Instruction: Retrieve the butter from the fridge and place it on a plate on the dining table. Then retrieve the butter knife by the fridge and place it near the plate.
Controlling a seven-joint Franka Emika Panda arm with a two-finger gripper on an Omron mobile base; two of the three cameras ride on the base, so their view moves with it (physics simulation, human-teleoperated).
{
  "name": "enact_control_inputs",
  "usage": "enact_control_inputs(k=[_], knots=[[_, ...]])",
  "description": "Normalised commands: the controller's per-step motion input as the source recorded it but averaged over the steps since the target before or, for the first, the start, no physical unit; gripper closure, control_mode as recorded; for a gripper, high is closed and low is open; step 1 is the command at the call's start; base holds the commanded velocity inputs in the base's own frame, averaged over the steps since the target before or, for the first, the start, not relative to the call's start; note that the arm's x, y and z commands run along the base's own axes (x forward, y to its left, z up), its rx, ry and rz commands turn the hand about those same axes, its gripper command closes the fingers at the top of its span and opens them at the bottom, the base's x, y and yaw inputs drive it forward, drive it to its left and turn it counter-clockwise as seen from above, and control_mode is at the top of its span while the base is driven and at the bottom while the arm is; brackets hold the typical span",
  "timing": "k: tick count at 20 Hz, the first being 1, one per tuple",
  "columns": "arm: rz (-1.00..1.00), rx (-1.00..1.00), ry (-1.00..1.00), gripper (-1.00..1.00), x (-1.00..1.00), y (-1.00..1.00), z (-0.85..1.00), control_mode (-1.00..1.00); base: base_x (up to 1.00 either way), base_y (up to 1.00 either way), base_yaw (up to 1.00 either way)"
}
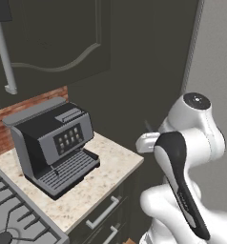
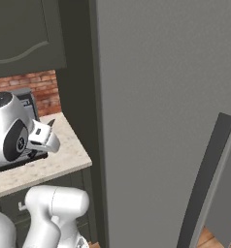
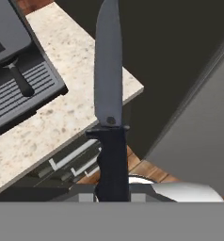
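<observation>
The butter knife (image 3: 109, 84) stands lengthwise in the hand view, its grey blade pointing up the frame and its black handle (image 3: 112, 160) running down between my fingers. My gripper (image 1: 147, 141) is shut on the handle and hovers just off the counter's right corner, beside the fridge (image 2: 161, 97). From the right base view, my gripper (image 2: 43, 136) hangs over the counter edge with the knife's dark tip (image 2: 52, 123) poking out. The fridge door is shut, and its long dark handle (image 2: 205, 179) curves down at the right. Butter, plate and dining table are out of view.
A grey coffee machine (image 1: 56, 143) sits on the speckled counter (image 1: 110, 164), with a stove grate (image 1: 10, 214) at the lower left. Dark cabinets hang above, with drawers (image 3: 71, 157) under the counter. Wooden floor (image 3: 137, 169) lies between counter and fridge.
</observation>
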Motion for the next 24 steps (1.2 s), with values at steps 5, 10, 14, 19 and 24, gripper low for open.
enact_control_inputs(k=[5, 10, 14, 19, 24], knots=[[0.0, 0.0, 0.0, 1.0, -0.02, 0.0, 0.0, -1.0, 0.0, 0.0, 0.0], [0.0, 0.0, 0.0, 1.0, 0.0, 0.0, 0.0, -1.0, 0.0, 0.0, 0.0], [0.0, 0.0, 0.0, 1.0, -0.22, 0.0, 0.0, 1.0, -0.14, 0.0, 0.0], [0.0, 0.0, 0.0, 1.0, 0.0, 0.0, 0.0, 1.0, -0.82, 0.0, 0.0], [0.0, 0.0, 0.0, 1.0, 0.0, 0.0, 0.0, 1.0, -0.74, 0.0, 0.0]])
